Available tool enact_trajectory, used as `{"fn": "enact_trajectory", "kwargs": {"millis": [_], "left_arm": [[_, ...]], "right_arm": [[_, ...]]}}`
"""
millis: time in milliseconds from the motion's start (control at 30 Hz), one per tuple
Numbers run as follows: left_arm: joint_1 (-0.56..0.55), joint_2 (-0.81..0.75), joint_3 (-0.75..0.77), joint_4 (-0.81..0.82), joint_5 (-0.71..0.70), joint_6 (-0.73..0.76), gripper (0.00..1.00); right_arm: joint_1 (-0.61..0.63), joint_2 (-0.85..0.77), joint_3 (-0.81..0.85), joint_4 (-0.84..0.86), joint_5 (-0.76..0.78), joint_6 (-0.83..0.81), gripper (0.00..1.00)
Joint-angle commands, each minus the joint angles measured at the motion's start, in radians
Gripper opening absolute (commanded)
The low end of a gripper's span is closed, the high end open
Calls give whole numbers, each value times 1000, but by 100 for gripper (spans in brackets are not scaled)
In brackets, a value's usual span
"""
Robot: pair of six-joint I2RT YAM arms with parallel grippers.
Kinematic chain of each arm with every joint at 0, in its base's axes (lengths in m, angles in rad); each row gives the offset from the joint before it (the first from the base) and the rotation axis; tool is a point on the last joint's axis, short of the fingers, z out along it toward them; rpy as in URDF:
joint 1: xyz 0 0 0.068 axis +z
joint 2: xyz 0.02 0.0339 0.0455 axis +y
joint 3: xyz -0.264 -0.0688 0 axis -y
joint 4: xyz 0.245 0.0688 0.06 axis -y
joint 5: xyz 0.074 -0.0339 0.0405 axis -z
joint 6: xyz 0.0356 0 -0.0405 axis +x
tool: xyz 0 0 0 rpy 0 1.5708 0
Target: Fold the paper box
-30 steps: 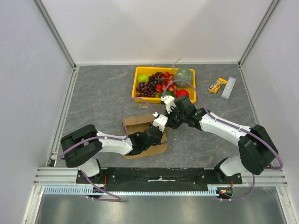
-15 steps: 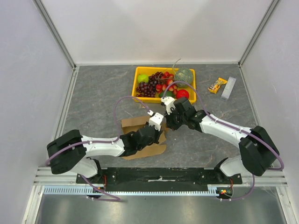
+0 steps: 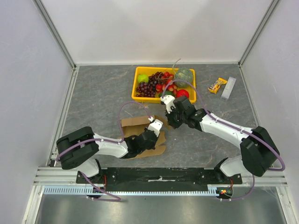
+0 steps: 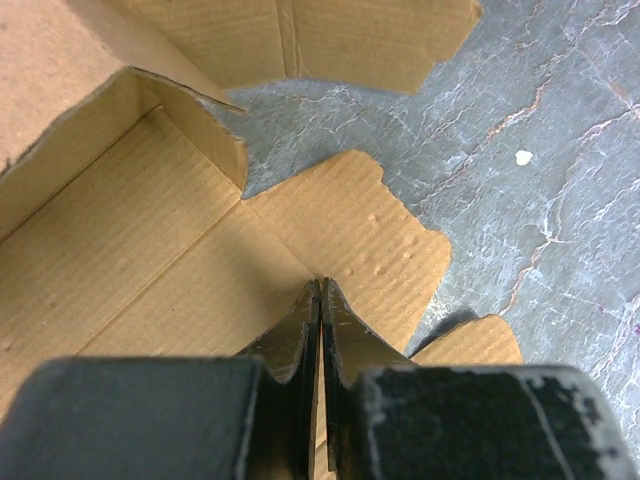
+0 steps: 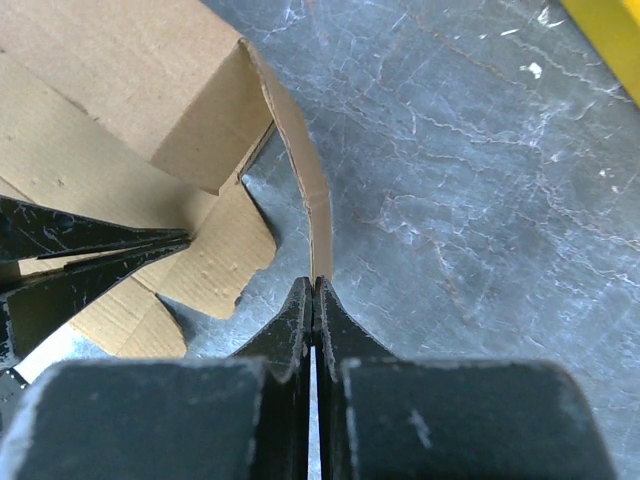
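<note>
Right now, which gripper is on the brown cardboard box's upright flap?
The right gripper, pinching that curved flap's edge; the left gripper is over the flat scalloped flap.

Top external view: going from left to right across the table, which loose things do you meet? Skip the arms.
paper box → yellow snack packet → pale grey bar. The yellow fruit tray is left out because its span overlaps the box's.
</note>
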Motion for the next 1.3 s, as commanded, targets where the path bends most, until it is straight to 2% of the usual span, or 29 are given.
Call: {"fn": "enact_trajectory", "kwargs": {"millis": [0, 300, 733, 1267], "left_arm": [[-5, 13, 5, 19, -31, -28, 8], [-3, 95, 12, 61, -6, -56, 7], [-3, 206, 131, 59, -5, -61, 6], [-5, 211, 155, 47, -8, -68, 5]], "right_arm": [[5, -14, 59, -13, 40, -28, 0], [4, 0, 82, -18, -42, 18, 0], [7, -6, 73, -36, -64, 39, 0], [38, -97, -111, 91, -24, 101, 0]]}}
